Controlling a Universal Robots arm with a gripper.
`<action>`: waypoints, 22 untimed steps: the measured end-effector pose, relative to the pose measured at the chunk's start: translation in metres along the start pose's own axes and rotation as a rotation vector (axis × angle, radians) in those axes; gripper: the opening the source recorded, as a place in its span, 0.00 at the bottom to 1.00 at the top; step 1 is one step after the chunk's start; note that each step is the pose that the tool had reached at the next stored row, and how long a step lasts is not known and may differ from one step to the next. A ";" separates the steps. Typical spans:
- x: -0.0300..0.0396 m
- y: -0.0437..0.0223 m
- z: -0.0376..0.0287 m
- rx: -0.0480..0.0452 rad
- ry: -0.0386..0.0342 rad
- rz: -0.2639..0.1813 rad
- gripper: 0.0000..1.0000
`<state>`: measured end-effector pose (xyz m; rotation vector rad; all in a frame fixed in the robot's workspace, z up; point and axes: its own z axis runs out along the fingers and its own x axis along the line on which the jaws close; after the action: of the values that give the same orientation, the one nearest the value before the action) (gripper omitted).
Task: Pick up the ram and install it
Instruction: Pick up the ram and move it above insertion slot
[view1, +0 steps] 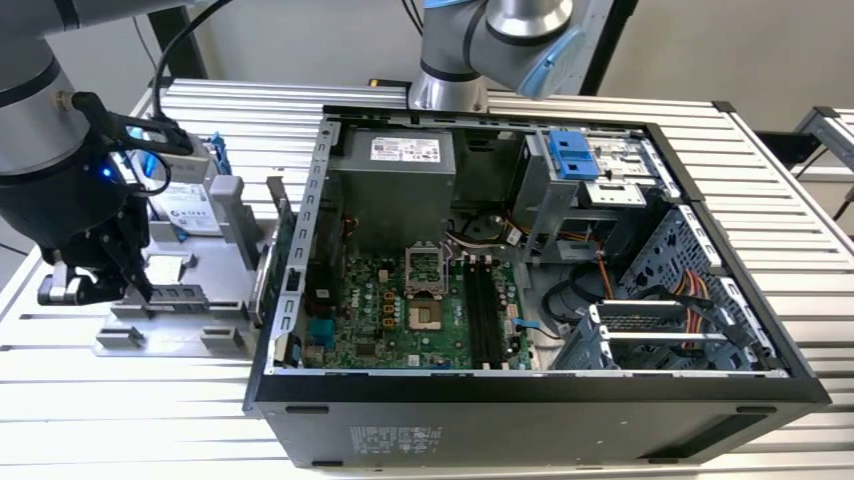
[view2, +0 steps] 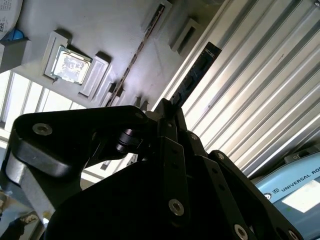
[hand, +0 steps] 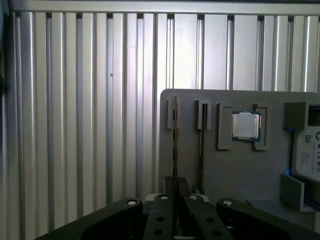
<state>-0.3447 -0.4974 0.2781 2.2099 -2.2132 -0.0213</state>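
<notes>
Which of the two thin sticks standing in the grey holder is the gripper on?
The ram farther from the square chip: the gripper is shut on it, while the other stick stands free in the holder.

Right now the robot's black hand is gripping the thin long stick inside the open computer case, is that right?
No. The black hand does grip the thin, long circuit-board stick, but at the grey holder tray beside the open black computer case, not inside it. The exterior view shows the hand out there.
</notes>
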 end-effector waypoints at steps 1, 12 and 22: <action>0.0000 0.0000 0.0000 0.0001 0.0000 0.000 0.00; 0.0000 0.0001 -0.0020 0.0000 0.0000 0.000 0.00; 0.0000 0.0001 -0.0042 0.0000 0.0001 0.000 0.00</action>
<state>-0.3448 -0.4973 0.2823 2.2098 -2.2131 -0.0212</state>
